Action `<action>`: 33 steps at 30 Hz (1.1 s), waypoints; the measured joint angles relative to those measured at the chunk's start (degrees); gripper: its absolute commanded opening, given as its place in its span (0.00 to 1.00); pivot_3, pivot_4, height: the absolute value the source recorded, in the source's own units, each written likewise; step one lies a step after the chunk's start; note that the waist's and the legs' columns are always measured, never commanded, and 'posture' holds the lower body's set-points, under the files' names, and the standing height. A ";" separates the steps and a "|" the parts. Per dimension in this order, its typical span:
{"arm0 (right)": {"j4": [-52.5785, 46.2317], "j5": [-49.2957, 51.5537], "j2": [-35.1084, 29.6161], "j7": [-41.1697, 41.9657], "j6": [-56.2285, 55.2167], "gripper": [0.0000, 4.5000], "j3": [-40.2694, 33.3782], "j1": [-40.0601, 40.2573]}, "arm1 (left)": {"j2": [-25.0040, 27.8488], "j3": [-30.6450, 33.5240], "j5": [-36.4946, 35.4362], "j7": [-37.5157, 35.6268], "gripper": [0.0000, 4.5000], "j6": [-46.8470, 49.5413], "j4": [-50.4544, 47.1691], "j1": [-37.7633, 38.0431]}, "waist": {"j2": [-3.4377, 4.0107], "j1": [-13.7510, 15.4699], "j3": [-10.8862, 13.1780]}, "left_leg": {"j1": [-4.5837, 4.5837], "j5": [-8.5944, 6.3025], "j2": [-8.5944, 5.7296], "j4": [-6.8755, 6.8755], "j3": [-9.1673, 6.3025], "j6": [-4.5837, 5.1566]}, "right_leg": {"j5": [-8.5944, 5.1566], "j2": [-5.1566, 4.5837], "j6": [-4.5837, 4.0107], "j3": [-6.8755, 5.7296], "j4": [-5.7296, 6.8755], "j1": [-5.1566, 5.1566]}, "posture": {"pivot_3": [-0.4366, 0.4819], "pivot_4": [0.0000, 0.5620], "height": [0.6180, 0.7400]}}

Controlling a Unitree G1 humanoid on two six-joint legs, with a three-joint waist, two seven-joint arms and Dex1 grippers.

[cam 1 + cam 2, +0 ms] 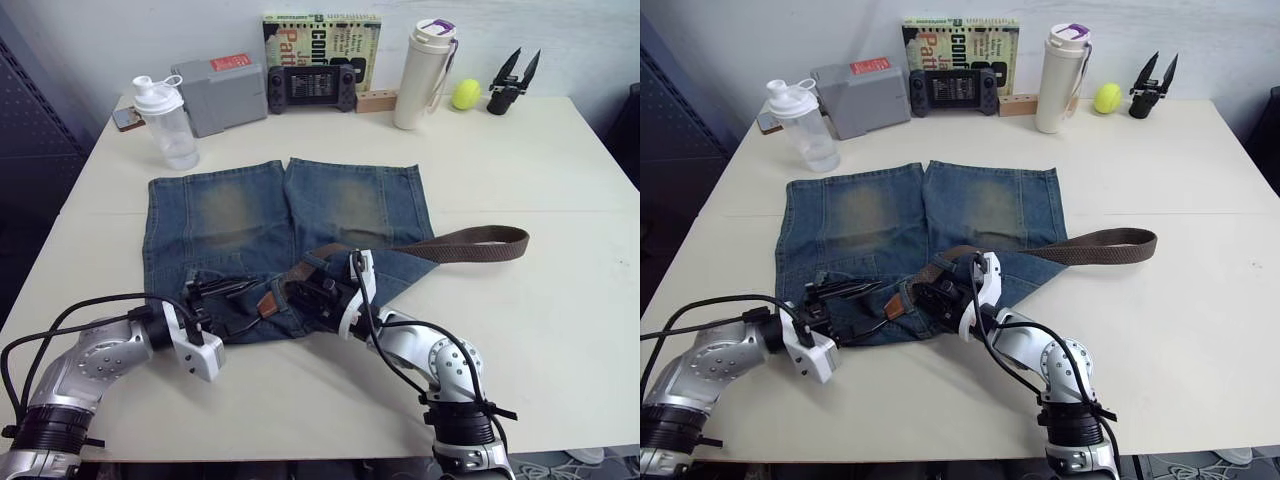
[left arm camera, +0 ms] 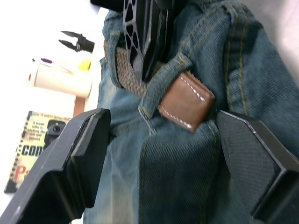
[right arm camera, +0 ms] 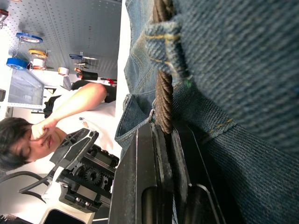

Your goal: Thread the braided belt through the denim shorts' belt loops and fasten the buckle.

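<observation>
The denim shorts (image 1: 250, 215) lie flat on the table, waistband toward me. The braided belt (image 1: 470, 245) runs from the waistband out to the right and doubles back in a loop. My right gripper (image 3: 163, 135) is shut on the braided strap just below a belt loop (image 3: 166, 46). The belt's brown leather tip (image 2: 186, 100) pokes out of another belt loop (image 2: 161, 81). My left gripper (image 2: 161, 126) is open, one finger on each side of that tip. Both grippers meet at the waistband, left (image 1: 215, 293) and right (image 1: 312, 290). The buckle is hidden.
Along the table's far edge stand a shaker bottle (image 1: 165, 122), a grey box (image 1: 218, 95), a game controller (image 1: 311, 88), a book (image 1: 322, 40), a white tumbler (image 1: 425, 75), a tennis ball (image 1: 466, 94) and a black tool (image 1: 513, 80). A person (image 3: 28, 135) sits off the left end of the table.
</observation>
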 measured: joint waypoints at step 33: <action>0.00 0.01 0.00 -0.28 0.97 0.00 -0.07 0.04 | 2.14 -1.63 7.80 7.99 0.87 -1.19 -0.39 -1.72 | 0.00 0.05 0.00 | 0.00 0.00 0.00 0.00 -0.02 0.00 | 0.00 -0.01 0.00 -0.06 0.02 0.00 | 0.48 0.27 0.92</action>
